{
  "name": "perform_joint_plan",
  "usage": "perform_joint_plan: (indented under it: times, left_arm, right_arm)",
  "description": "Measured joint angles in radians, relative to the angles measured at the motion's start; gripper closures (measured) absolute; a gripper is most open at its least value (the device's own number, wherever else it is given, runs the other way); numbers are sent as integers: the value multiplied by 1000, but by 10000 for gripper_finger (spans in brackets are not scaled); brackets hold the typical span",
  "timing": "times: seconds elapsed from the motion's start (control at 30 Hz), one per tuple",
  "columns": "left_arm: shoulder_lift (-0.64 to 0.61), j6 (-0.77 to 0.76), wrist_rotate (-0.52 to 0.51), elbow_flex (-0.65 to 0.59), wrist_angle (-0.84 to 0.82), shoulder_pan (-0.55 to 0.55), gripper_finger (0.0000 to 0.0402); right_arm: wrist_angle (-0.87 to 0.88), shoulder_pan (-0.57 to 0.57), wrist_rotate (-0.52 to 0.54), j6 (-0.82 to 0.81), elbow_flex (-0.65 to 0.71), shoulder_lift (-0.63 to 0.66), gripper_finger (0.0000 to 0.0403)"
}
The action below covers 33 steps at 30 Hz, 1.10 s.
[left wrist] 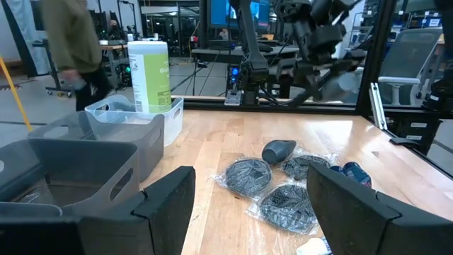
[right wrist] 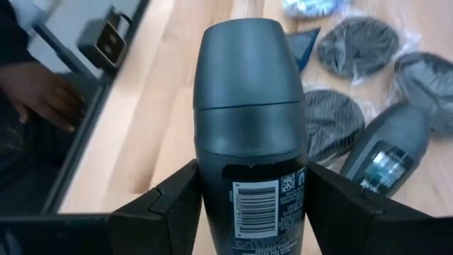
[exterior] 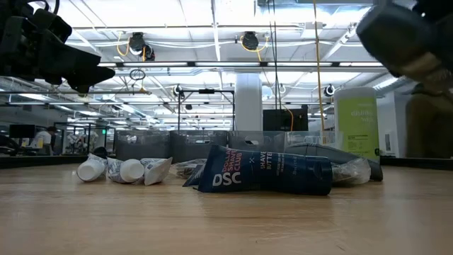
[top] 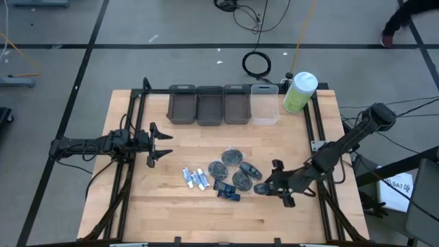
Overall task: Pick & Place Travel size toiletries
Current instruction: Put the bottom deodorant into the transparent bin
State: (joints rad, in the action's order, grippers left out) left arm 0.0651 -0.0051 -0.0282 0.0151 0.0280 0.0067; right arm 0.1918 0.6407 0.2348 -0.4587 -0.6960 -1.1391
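A dark grey oval deodorant stick with a barcode label is held between the fingers of the right hand, which is closed on its lower body at the right edge of the cluster of toiletries on the light wooden counter. The stick's long axis runs straight out from the hand, cap end leading. From the hand, the row of dark grey plastic bins and the clear plastic bin lie across the counter at its far edge, with the clear bin nearest the right arm; any placing there is judged to turn on that line from hand to bin.

The left hand hovers open and empty at the counter's left, well apart from the pile. The remaining items lie between the two arms: white-and-blue tubes, round flat dark grey discs in clear wrap, a second dark oval stick and dark blue packets.

The grip itself is shown in the right wrist view; in the high view too the stick is seen between the fingers. The print on a dark blue tube is given only by the low view, where the left hand's fingers can be made out.
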Motion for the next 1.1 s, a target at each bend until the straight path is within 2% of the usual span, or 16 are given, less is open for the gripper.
perform_joint_plan:
  times: [0.47, 1.1]
  left_arm:
    - [0, 0, 0, 0, 0, 0, 135]
    - [0, 0, 0, 0, 0, 0, 135]
  right_arm:
    - [2, -24, 30, 60, 0, 119, 196]
    - [-2, -236, 29, 196, 0, 131, 195]
